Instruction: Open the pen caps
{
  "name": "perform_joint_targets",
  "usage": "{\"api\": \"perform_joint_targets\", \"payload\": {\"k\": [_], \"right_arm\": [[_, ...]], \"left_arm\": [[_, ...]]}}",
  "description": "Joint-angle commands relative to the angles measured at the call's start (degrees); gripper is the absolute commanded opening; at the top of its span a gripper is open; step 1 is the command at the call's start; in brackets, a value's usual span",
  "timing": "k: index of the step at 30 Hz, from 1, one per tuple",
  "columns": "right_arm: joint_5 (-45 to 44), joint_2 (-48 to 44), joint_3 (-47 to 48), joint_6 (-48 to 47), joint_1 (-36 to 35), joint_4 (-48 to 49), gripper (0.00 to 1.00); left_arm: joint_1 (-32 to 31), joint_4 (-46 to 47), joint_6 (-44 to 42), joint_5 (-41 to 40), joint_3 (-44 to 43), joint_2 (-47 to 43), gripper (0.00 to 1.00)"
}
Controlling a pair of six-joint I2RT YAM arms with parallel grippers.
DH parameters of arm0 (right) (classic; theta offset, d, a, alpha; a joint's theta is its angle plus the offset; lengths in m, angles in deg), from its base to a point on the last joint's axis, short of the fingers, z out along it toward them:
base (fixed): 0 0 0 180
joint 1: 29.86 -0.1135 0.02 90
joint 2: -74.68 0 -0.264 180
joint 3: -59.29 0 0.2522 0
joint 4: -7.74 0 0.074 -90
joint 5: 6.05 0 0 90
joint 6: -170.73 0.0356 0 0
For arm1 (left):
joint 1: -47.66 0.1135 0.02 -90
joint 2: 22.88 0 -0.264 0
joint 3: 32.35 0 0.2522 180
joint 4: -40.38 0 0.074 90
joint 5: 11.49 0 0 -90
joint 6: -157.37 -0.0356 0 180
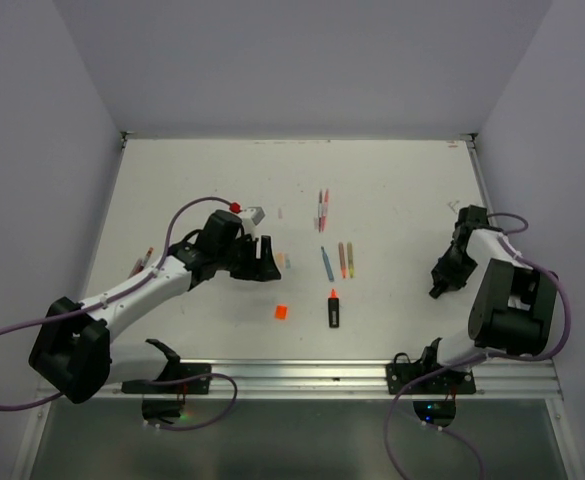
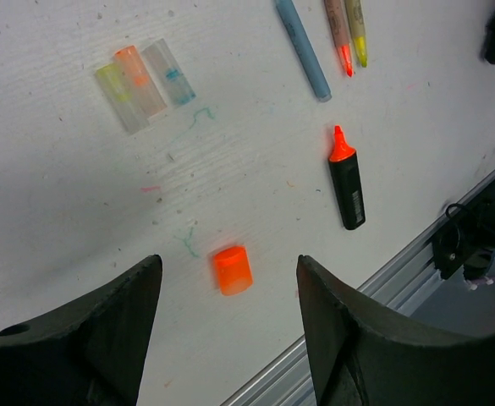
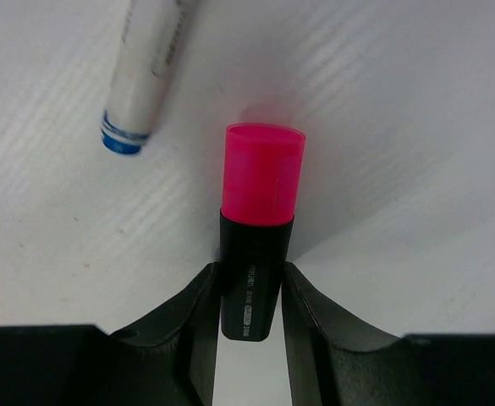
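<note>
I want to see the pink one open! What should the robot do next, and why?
Probably move the left gripper over to pinch the pink cap. The right gripper grips the highlighter by its black body, cap on, and the left is open, holding nothing.

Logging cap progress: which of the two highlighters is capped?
The pink-capped highlighter, held between the right gripper fingers; the orange highlighter lies bare-tipped, its orange cap loose nearby.
</note>
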Motion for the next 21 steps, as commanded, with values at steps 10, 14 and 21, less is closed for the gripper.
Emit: {"api": "perform_joint_targets", "payload": {"k": [10, 14, 21], "right_arm": [[-1.04, -13.39, 15.7, 4.79, -10.11, -19.06, 0.0], [9.51, -9.09, 22.46, -1.09, -18.0, -18.8, 0.0], [21.03, -4.61, 25.82, -3.13, -39.53, -12.75, 0.0]], "left_arm": [[2.6, -0.75, -2.38, 2.12, -11.68, 3.46, 0.66], [5.76, 1.7, 0.69, 9.3, -13.88, 7.07, 0.65], [10.43, 14.79, 12.55, 21.71, -12.13, 12.69, 0.67]]}}
